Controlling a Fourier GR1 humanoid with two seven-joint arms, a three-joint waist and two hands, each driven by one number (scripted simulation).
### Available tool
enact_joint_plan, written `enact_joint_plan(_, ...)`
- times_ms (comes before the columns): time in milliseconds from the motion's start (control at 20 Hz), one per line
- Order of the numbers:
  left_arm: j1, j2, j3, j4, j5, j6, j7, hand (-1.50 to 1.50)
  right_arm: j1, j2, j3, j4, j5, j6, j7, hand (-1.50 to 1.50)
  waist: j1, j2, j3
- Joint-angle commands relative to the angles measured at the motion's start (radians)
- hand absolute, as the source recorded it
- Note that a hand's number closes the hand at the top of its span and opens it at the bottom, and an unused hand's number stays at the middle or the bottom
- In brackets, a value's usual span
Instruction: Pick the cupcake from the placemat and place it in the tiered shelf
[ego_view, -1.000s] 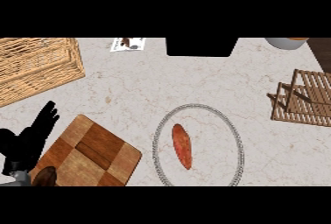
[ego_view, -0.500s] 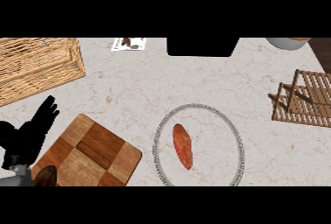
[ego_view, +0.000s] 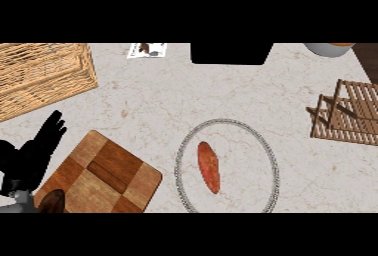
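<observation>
My left hand (ego_view: 33, 152) hovers open and empty beside the placemat (ego_view: 103, 172); I should lower over the cupcake (ego_view: 53, 201) and curl around its base.

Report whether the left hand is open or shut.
Open: the left hand shows straight, spread fingers at the view's left edge beside the checkered placemat, curled round nothing.

A: non-task items?
B: wicker basket (ego_view: 40, 75) top left on the counter (ego_view: 148, 95). Grey-rimmed plate (ego_view: 269, 160) centre, orange oblong food (ego_view: 209, 166) lying on it.
A: back edge?
B: small card (ego_view: 147, 49), black box (ego_view: 230, 53), grey bowl (ego_view: 328, 49).
</observation>
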Motion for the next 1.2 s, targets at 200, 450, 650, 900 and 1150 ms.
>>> enact_joint_plan(200, 0.003, 0.000, 0.012, -0.026, 0.002, -0.004, 0.030, 0.00, -0.128, 0.029, -0.040, 0.189, -0.009, 0.036, -0.113, -1.50, -0.007, -0.002, 0.000)
enact_joint_plan(450, 0.016, -0.033, -0.020, 0.016, -0.045, 0.014, -0.032, 0.00, -0.221, -0.021, -0.105, 0.276, -0.104, 0.223, -0.017, -1.50, -0.008, -0.002, -0.001)
enact_joint_plan(650, -0.030, -0.026, 0.021, 0.122, -0.033, 0.016, -0.060, 0.00, -0.192, -0.022, -0.156, 0.317, -0.158, 0.278, -0.041, -1.50, -0.027, -0.003, -0.001)
enact_joint_plan(900, -0.029, -0.012, 0.025, 0.052, -0.022, 0.009, -0.031, 0.00, -0.256, -0.143, -0.247, 0.453, -0.232, 0.401, -0.007, -1.50, -0.014, 0.002, 0.001)
enact_joint_plan(1150, -0.001, 0.013, 0.032, -0.001, 0.007, -0.034, 0.005, 0.00, -0.229, -0.310, -0.322, 0.531, -0.285, 0.494, 0.033, -1.50, -0.016, -0.002, 0.002)
